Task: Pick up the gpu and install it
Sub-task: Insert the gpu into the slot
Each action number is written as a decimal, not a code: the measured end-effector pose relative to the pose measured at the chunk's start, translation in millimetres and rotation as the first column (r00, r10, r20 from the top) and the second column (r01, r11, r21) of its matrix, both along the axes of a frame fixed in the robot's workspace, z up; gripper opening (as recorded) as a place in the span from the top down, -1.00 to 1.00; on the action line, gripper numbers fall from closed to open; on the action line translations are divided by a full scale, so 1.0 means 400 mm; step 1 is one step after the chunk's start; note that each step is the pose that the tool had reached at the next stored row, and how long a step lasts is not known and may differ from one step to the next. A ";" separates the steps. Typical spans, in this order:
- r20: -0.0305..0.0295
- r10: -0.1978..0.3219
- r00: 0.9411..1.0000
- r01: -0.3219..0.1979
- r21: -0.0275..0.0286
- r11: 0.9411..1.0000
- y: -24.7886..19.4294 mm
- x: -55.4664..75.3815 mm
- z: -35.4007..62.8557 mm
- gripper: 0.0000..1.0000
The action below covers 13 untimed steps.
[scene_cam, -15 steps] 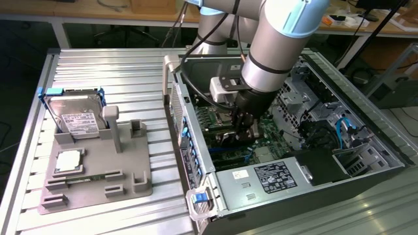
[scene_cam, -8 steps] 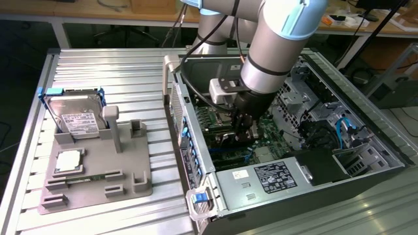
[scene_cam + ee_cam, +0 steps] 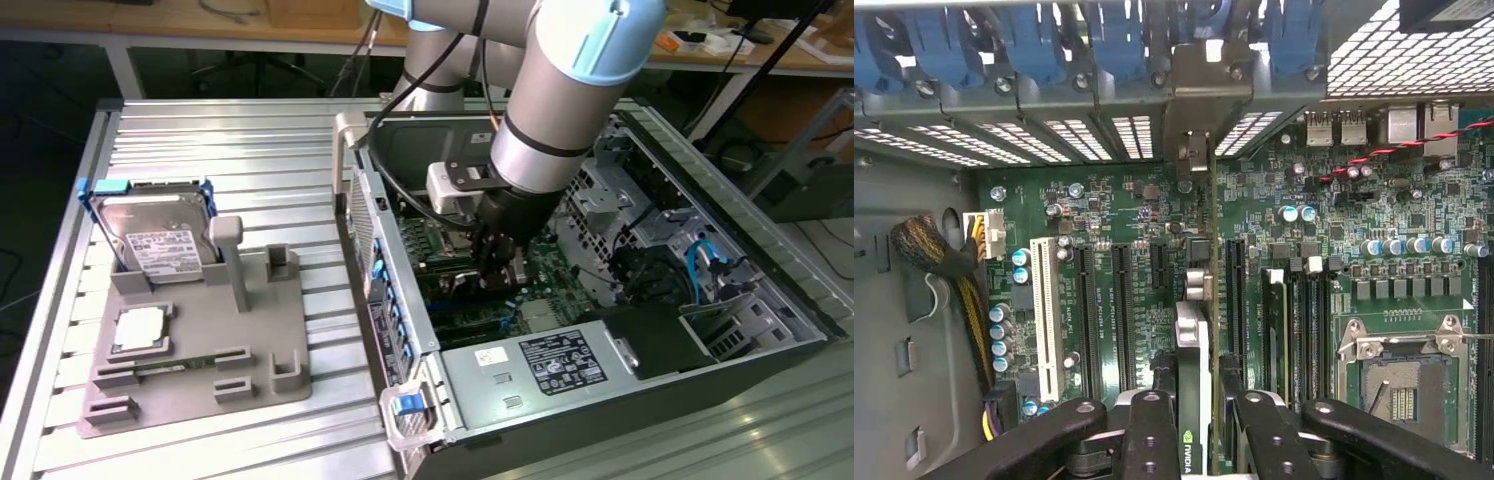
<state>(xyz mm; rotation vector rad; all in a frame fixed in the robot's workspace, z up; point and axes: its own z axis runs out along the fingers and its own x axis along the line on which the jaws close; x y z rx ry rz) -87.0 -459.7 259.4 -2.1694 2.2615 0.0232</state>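
Note:
My gripper [image 3: 491, 268] reaches down inside the open computer case [image 3: 400, 330], over the green motherboard [image 3: 550, 272]. It is shut on the gpu [image 3: 1194, 330], which the wrist view shows edge-on between the two black fingers [image 3: 1152, 430]. The card's silver end bracket [image 3: 1199, 100] points at the rear slot openings with the blue latches [image 3: 1054, 40]. The card stands upright over the motherboard [image 3: 1104, 200], in line with the gap between two black expansion slots. Whether its edge is seated in a slot I cannot tell. In the exterior view the gripper hides most of the card.
A grey fixture [image 3: 200, 380] beside the case, at the exterior view's left, holds a silver hard drive [image 3: 158, 240] and a square processor chip [image 3: 140, 330]. Inside the case are the power supply [image 3: 561, 360], an empty CPU socket [image 3: 1399, 385] and a cable bundle [image 3: 939, 250].

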 end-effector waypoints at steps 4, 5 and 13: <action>0.000 0.000 1.000 0.000 0.000 1.000 0.000 0.000 0.010 0.46; 0.000 0.000 1.000 0.000 0.000 1.000 0.000 0.000 0.010 0.46; 0.000 0.001 1.000 -0.001 0.000 1.000 0.000 0.000 0.011 0.46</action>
